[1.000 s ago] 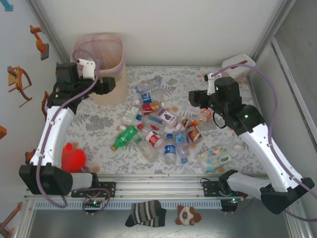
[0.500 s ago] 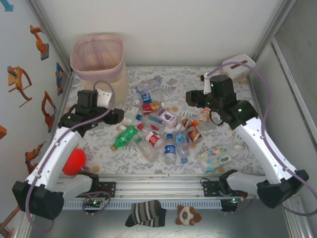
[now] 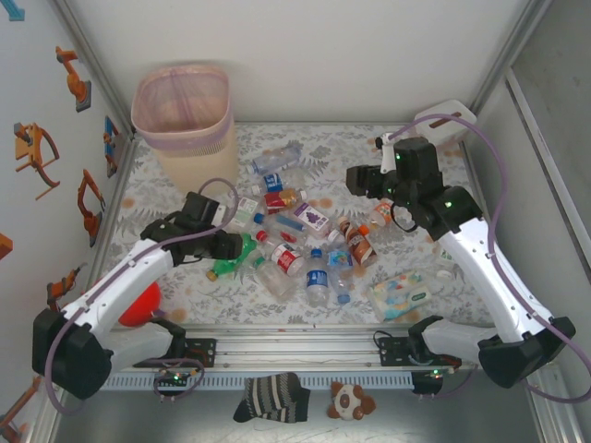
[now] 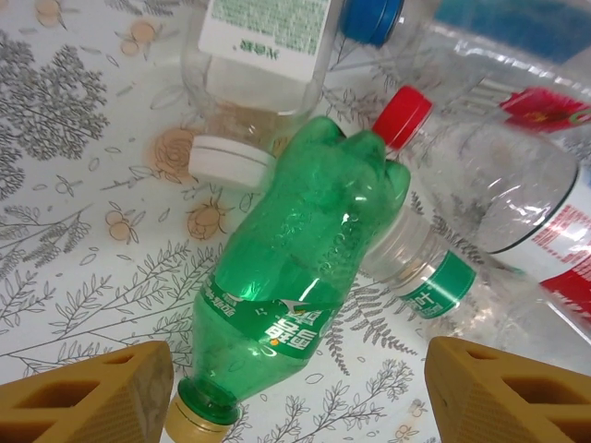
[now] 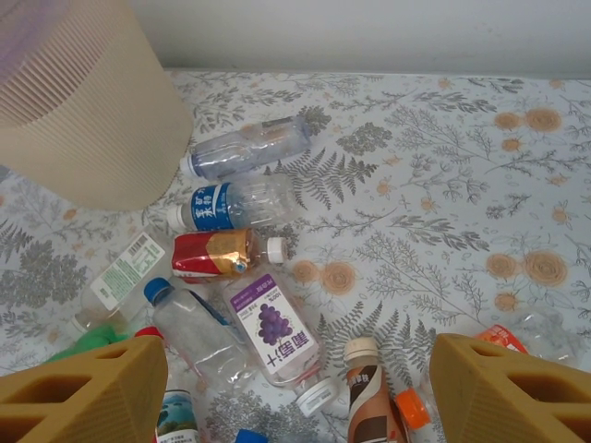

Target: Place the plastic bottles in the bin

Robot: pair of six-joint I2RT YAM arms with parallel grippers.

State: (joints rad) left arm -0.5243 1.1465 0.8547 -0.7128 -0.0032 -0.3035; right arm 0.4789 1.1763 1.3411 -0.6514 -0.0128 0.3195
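Left pincer wide, holding nothing — green bottle just ahead, cap end between its fingertips; right pincer wide, empty.

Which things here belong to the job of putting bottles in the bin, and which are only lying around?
For the job: the plastic bottles, among them the green bottle and the grape-label bottle; the bin.

Just lying about: the wipes pack, the white box, the red soft toy, the striped sock, the small plush animal.

Clear bottles and a green bottle lie scattered flat; the beige, pink-lined bin stands upright nearby.
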